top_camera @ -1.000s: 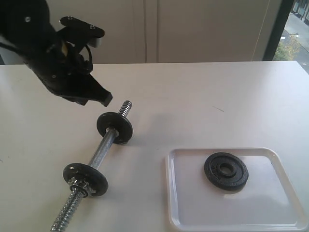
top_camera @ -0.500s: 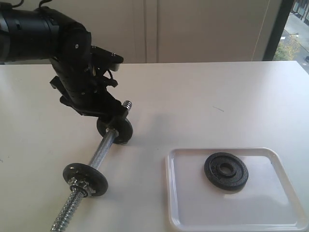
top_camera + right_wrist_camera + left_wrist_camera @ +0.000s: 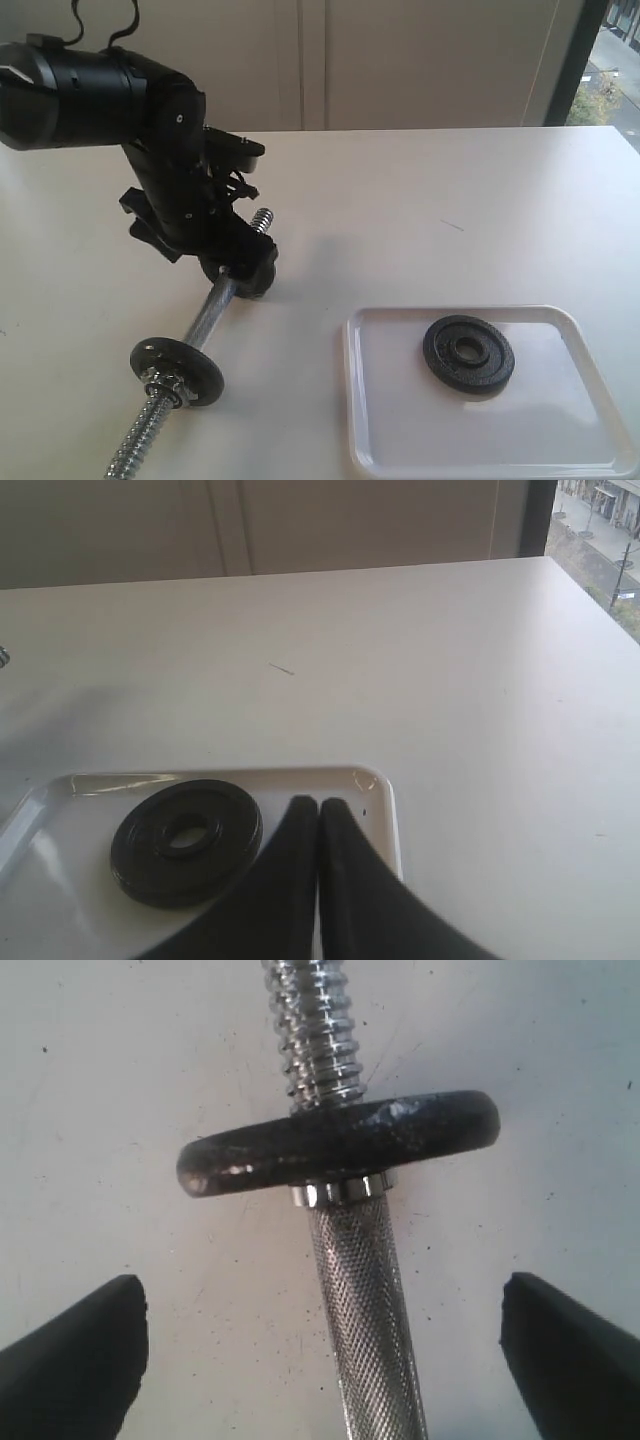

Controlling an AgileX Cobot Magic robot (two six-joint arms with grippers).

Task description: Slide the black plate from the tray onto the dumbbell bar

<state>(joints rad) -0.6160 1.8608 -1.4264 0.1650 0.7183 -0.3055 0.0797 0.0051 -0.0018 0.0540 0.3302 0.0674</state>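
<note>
Exterior view: black plate point(image 3: 468, 354) lies in tray point(image 3: 400, 425); left gripper point(image 3: 320, 1298) gapes astride dumbbell bar point(image 3: 215, 305), right gripper point(image 3: 319, 808) closed empty

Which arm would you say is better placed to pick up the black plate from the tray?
The right. The right fingers, shut and empty, are held high on the tray's side of the table, while the left fingers are spread open around the bar, away from the tray.
</note>
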